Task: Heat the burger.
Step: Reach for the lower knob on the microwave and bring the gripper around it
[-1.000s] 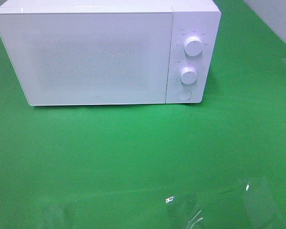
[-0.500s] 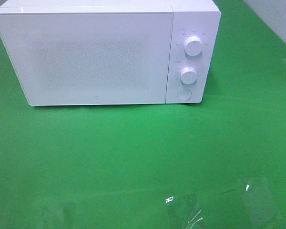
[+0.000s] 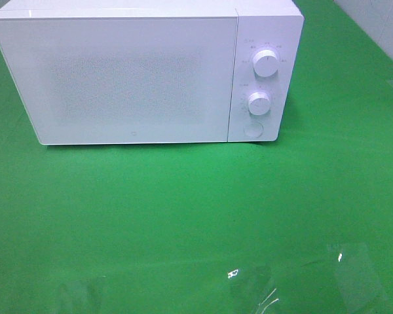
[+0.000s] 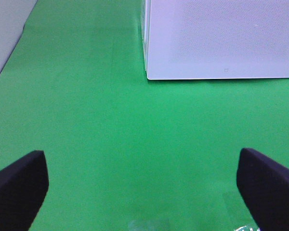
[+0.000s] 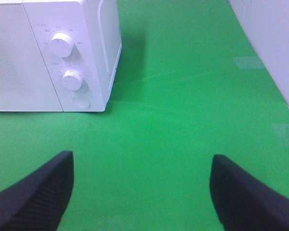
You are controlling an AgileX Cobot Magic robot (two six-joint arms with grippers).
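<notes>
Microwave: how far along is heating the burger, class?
Done: unclear; the microwave door is shut and no burger shows, so it may be inside. In hand: nothing; the left gripper and right gripper hang with jaws open, empty. Left: probably turning a knob, perhaps loading too.

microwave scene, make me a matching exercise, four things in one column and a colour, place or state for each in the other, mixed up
Things
1. microwave door
2. table surface
3. round button
4. left gripper

Colour, place or state
a. green
b. shut
c. jaws wide apart, nothing between them
d. just below the lower knob

Pairs: 1-b, 2-a, 3-d, 4-c
</notes>
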